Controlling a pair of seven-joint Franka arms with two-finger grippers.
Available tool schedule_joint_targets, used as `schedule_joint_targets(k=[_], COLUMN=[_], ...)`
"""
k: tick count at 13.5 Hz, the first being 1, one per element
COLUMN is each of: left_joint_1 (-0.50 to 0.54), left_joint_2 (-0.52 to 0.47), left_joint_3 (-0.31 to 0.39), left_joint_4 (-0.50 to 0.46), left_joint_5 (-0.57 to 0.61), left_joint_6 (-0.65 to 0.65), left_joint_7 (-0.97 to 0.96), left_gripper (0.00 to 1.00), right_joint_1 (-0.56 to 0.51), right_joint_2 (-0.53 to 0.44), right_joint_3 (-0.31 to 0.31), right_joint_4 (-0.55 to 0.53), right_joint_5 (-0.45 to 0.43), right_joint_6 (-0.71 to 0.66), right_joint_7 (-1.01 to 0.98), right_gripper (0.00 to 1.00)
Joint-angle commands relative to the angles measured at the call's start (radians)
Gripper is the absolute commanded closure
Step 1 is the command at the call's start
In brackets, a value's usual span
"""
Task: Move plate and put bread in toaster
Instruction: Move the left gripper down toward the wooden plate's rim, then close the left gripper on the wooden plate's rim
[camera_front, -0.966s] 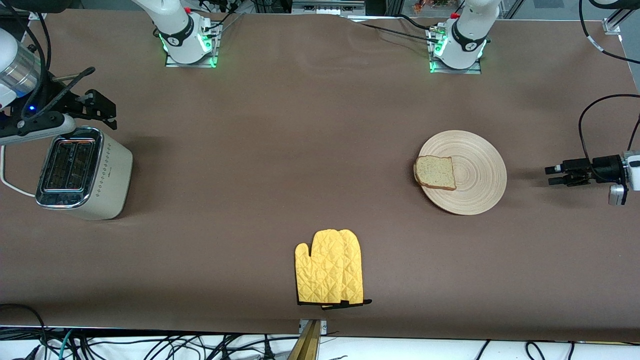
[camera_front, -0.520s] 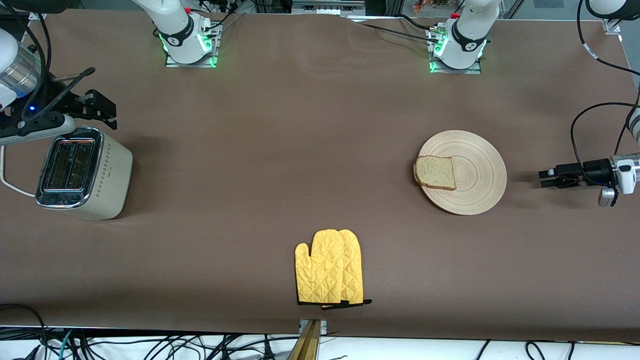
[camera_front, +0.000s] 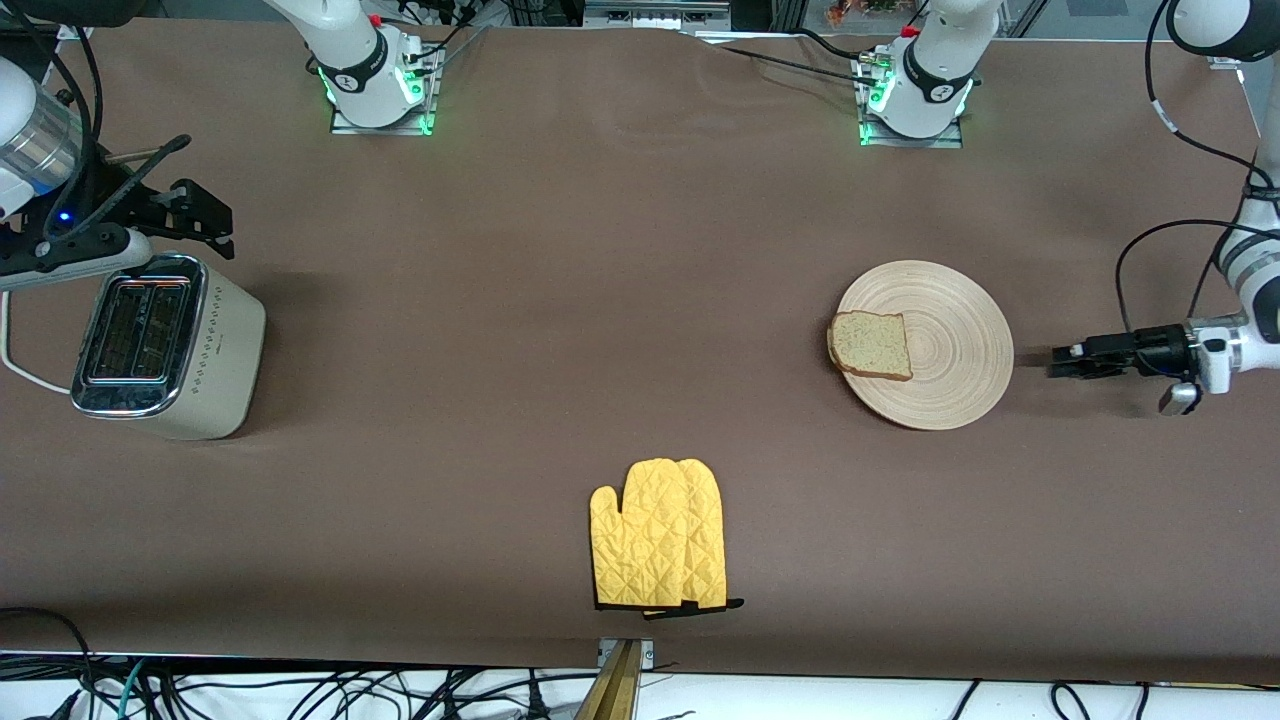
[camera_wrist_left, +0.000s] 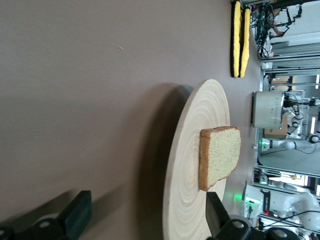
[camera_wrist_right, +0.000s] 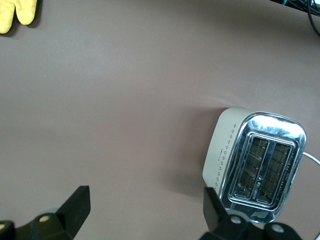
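Two grippers, both empty, fingers spread wide.

- My left gripper (camera_front: 1062, 362) lies low and sideways over the table (camera_front: 600, 300), just beside the plate (camera_front: 960, 330), at the rim toward the left arm's end. No contact yet.
- Bread (camera_front: 872, 345) rests on the plate at the rim toward the right arm's end. It may overhang the edge a little; hard to be sure from the front view.
- Toaster (camera_front: 165, 345) stands well apart, at the right arm's end of the table. My right gripper (camera_front: 205, 222) waits over the table just beside it.
- Yellow oven mitt (camera_front: 660, 548) lies nearer the front camera, between the two, clear of the path.

Step in hand, as I judge it: take the plate by its rim.

- The left wrist view shows one finger (camera_wrist_left: 77, 212) down by the table and the other above the plate face.
- Slide in level, lower finger under the lip, and bite only the rim.
- Close gently, then move slowly and flat, since a tilt toward the bread could tip it off.
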Motion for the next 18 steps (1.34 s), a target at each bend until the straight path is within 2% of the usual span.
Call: schedule_joint_targets(k=[1,3,6,7,8,9,10,11,13,16,18], left_joint_1=[-0.027,-0.027,-0.024,-0.024,-0.024,-0.024,-0.026,-0.026,-0.021,-0.020,-0.020], left_joint_2=[-0.046,-0.049,-0.051,-0.049,-0.048,-0.046,-0.045,-0.043,-0.041,-0.041,-0.043], left_joint_3=[0.003,-0.015,-0.047,-0.048,-0.048,-0.048,-0.048,-0.048,-0.048,-0.048,-0.048], left_joint_4=[-0.110,-0.167,-0.194,-0.194,-0.192,-0.189,-0.183,-0.181,-0.181,-0.178,-0.171], left_joint_5=[-0.064,-0.082,-0.082,-0.078,-0.073,-0.067,-0.064,-0.064,-0.062,-0.062,-0.062], left_joint_6=[0.038,0.040,0.034,0.032,0.032,0.032,0.032,0.032,0.032,0.028,0.022], left_joint_7=[0.004,0.021,0.023,0.024,0.024,0.023,0.023,0.024,0.024,0.024,0.021], left_gripper=[0.00,0.00,0.02,0.16,0.38,0.56,0.70,0.79,0.92,1.00,1.00], right_joint_1=[0.001,0.001,0.001,0.001,0.001,0.001,0.001,0.001,0.001,0.002,0.001], right_joint_2=[-0.007,-0.007,-0.007,-0.007,-0.007,-0.007,-0.007,-0.007,-0.007,-0.009,-0.007], right_joint_3=[0.001,0.001,0.001,0.001,0.001,0.001,0.001,0.001,0.001,0.001,0.001], right_joint_4=[-0.001,-0.001,-0.001,-0.001,-0.001,-0.001,-0.001,-0.001,-0.001,-0.001,-0.001], right_joint_5=[-0.013,-0.013,-0.013,-0.013,-0.013,-0.013,-0.013,-0.013,-0.013,-0.013,-0.013], right_joint_6=[-0.010,-0.010,-0.010,-0.010,-0.010,-0.010,-0.010,-0.010,-0.010,-0.010,-0.010], right_joint_7=[-0.003,-0.003,-0.005,-0.005,-0.005,-0.005,-0.005,-0.006,-0.008,-0.006,-0.006], right_gripper=[0.00,0.00,0.00,0.00,0.00,0.00,0.00,0.00,0.00,0.00,0.00])
